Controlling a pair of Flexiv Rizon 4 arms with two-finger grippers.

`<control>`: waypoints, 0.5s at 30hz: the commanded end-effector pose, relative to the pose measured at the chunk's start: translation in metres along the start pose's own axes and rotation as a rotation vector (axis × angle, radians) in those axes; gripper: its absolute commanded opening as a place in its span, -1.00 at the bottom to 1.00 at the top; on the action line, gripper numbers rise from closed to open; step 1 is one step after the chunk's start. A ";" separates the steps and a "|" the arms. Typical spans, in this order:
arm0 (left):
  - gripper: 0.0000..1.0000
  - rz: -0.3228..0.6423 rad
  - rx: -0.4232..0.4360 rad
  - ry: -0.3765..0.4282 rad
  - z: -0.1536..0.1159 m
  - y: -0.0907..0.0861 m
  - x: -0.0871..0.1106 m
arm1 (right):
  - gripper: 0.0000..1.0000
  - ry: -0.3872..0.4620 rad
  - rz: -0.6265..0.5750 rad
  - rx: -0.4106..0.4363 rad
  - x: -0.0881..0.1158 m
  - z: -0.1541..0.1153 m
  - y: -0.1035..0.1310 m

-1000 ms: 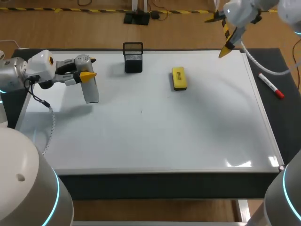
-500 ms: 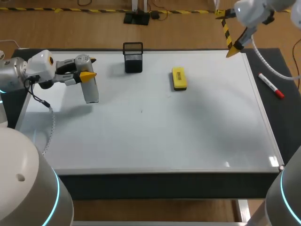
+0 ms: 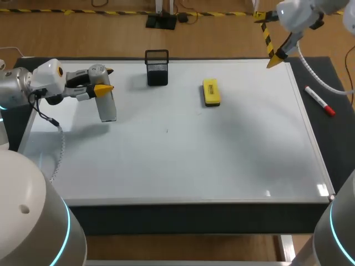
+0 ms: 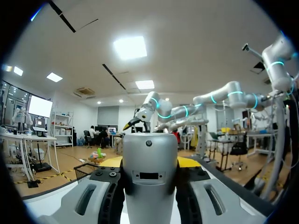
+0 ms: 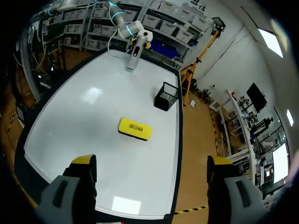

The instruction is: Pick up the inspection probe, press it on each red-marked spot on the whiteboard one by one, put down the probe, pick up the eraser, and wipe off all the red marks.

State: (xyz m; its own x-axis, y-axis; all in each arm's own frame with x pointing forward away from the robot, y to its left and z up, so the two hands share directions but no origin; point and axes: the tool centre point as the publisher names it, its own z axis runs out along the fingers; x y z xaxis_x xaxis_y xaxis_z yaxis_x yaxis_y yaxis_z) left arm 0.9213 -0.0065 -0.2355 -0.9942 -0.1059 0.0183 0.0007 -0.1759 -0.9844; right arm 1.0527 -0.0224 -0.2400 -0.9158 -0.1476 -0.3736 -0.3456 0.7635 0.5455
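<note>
Whiteboard (image 3: 222, 166) covers most of the table, and from above I can make out no red marks on it, only a tiny dark speck near its middle, so which spots are left to press cannot be told. Toward the board's left side, the left gripper (image 3: 104, 79) is clenched on the upper end of the inspection probe (image 3: 107, 108), a grey cylinder held nearly upright with its lower end toward the surface, a pose that suits pressing straight down; whether it actually touches is unclear. The left wrist view confirms the grasp, with the probe's body filling the gap between the fingers, but hides the board beneath. Farther on, the yellow eraser (image 3: 211, 92) lies flat and untouched, likely waiting for the wiping step, and a black mesh holder (image 3: 157, 72) stands at the far edge. A red-capped marker (image 3: 319, 101) lies on the dark mat (image 3: 335, 144) to the board's right. The right gripper (image 5: 152, 163) hangs high over the far right corner, fingers spread wide and empty, apparently parked out of the way; its own view looks down across eraser, holder and probe together.
</note>
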 end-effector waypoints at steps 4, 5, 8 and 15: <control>-1.00 -0.032 0.006 0.046 0.003 -0.006 -0.031 | 1.00 0.003 -0.001 0.004 0.000 -0.001 0.000; -1.00 -0.033 0.010 0.051 0.003 -0.008 -0.036 | 1.00 0.003 -0.001 0.004 0.000 -0.001 0.000; -1.00 -0.023 -0.003 0.066 0.007 -0.020 -0.055 | 1.00 0.003 -0.001 0.004 0.000 -0.001 0.000; -1.00 0.020 0.015 0.145 0.028 -0.056 -0.099 | 1.00 0.003 -0.001 0.004 0.000 -0.001 0.000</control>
State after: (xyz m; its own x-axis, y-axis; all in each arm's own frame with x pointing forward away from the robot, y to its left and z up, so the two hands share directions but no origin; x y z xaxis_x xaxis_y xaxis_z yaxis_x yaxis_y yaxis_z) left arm 0.9916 -0.0085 -0.1856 -0.9969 -0.0788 -0.0079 0.0234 -0.1984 -0.9798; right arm 1.0523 -0.0224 -0.2400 -0.9155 -0.1475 -0.3744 -0.3459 0.7640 0.5447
